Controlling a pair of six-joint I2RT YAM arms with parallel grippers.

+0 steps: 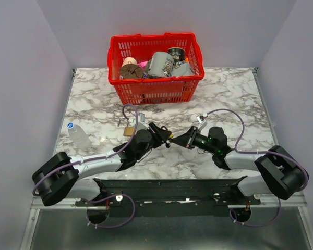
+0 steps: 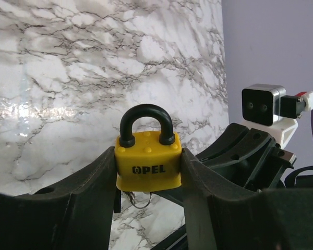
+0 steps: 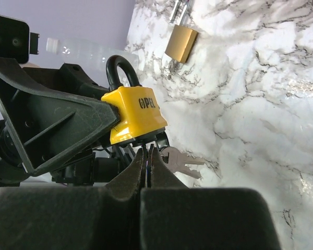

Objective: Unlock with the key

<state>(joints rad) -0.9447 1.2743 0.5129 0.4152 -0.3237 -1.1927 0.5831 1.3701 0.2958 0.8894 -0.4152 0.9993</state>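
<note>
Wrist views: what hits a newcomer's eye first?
The yellow padlock, clamped by its sides between the left gripper fingers. Just under its base the right gripper is pinched shut, with a grey key dangling beside it. Further off, a brass padlock lies on the marble table.

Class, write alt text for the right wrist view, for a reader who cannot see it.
A small yellow padlock with a black shackle is clamped in the left gripper; the right gripper is shut directly beneath it, beside a dangling small grey metal key. Behind, a brass padlock lies on the white marble table.
</note>
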